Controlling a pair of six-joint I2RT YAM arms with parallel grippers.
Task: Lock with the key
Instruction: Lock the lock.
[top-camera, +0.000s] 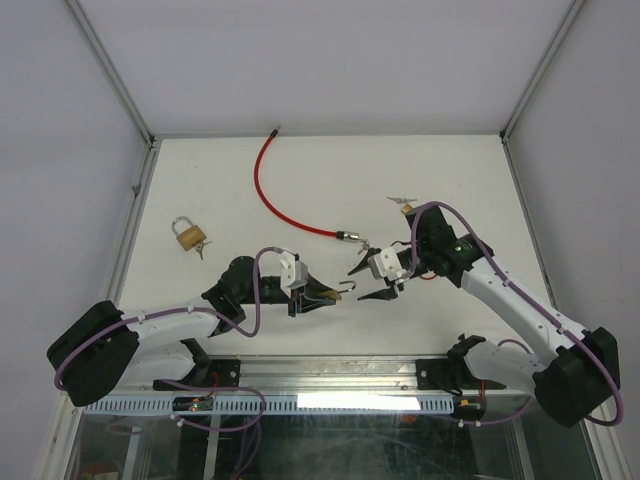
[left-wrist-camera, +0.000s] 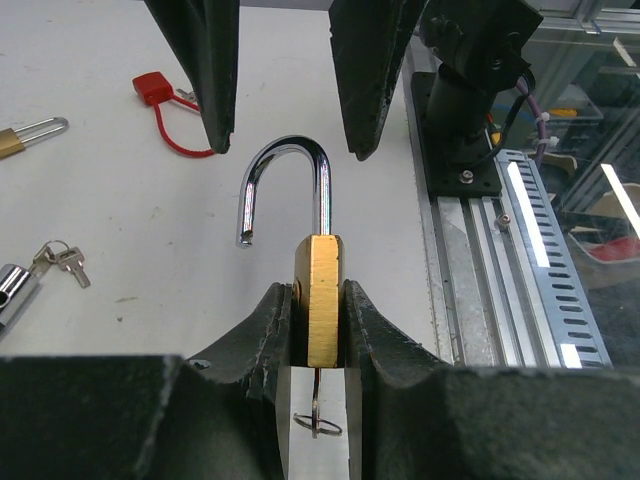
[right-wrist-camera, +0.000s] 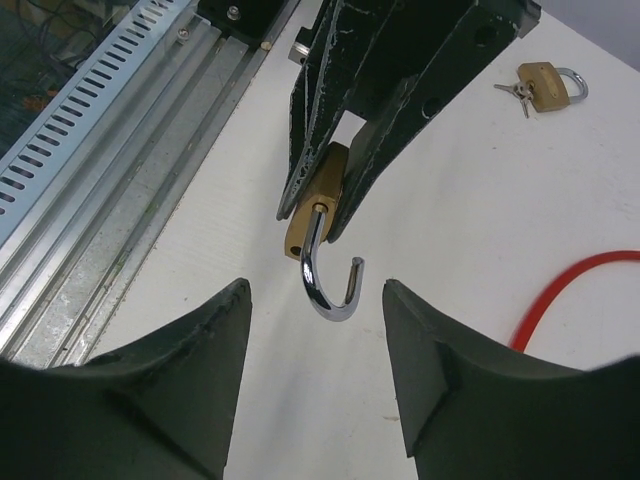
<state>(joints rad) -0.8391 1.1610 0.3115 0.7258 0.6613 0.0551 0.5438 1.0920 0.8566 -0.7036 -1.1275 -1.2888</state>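
Observation:
My left gripper (left-wrist-camera: 318, 292) is shut on the brass body of a padlock (left-wrist-camera: 323, 262) and holds it above the table. Its chrome shackle (left-wrist-camera: 284, 185) is swung open, with the free end clear of the body. A key with a small ring (left-wrist-camera: 319, 420) sticks out of the padlock's underside between my fingers. My right gripper (right-wrist-camera: 315, 288) is open, its fingers (right-wrist-camera: 205, 365) on either side of the shackle tip (right-wrist-camera: 331, 278) without touching it. In the top view the two grippers, left (top-camera: 318, 297) and right (top-camera: 362, 282), face each other at the table's near middle.
A second brass padlock (top-camera: 187, 234) with keys lies at the left. A red cable lock (top-camera: 268, 190) curves across the back middle. A small padlock or keys (top-camera: 401, 204) lies at the right rear. A metal rail (top-camera: 330, 372) runs along the near edge.

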